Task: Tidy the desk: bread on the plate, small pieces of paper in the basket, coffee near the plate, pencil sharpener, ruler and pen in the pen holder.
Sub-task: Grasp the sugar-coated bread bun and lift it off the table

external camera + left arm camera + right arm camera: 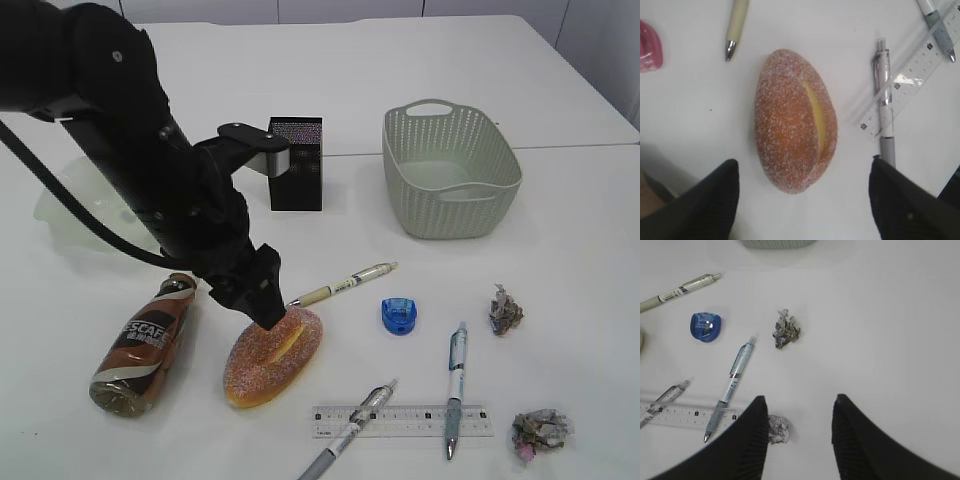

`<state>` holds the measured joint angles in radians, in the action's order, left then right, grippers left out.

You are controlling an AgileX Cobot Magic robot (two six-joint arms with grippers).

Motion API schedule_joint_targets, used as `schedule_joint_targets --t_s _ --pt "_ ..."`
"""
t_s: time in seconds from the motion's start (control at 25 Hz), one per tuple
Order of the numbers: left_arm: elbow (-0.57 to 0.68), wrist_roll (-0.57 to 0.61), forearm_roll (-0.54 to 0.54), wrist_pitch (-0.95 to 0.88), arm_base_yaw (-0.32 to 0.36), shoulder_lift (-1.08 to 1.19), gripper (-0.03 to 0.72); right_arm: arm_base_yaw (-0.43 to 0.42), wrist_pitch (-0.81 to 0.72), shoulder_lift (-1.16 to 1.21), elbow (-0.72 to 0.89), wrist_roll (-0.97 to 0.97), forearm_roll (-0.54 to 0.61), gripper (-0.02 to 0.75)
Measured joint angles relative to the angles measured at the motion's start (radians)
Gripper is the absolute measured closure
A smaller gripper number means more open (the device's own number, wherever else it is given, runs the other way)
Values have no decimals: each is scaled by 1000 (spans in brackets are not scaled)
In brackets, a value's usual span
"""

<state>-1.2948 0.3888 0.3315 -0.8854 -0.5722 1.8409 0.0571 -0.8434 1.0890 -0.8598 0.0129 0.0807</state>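
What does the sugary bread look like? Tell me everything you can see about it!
The bread is an oval, golden-brown bun dusted all over with white sugar. A long slit along its top shows pale yellow filling inside. It looks soft and whole. It lies on the white table, not on a plate, between the coffee bottle and the ruler, touching neither. The left hand is open right over it, a finger on each side, not squeezing it.

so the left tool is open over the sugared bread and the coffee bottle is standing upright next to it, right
Not quite. The left tool is open over the sugared bread, but the coffee bottle is lying on its side beside it, not standing. The exterior view shows this.
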Motion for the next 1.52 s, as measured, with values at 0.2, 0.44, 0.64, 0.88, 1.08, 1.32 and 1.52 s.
schedule_joint_targets --t_s 0.2,0.44,0.64,0.88,1.08,1.32,1.52 --pt "-3 0 3 38 -12 44 80 0 -2 0 0 0 0 425" --pt "-5 0 6 109 -12 69 83 0 -2 0 0 -1 0 425" --pt "-5 2 16 163 -12 75 87 0 -2 0 0 -1 0 425" --pt "-5 2 18 167 -12 113 96 0 -2 0 0 -1 0 425" --pt "-5 2 32 167 -12 147 99 0 -2 0 0 -2 0 425" --pt "-7 2 71 171 -12 178 101 0 -2 0 0 -2 0 424" --pt "-7 2 106 171 -12 201 102 0 -2 0 0 -2 0 424"
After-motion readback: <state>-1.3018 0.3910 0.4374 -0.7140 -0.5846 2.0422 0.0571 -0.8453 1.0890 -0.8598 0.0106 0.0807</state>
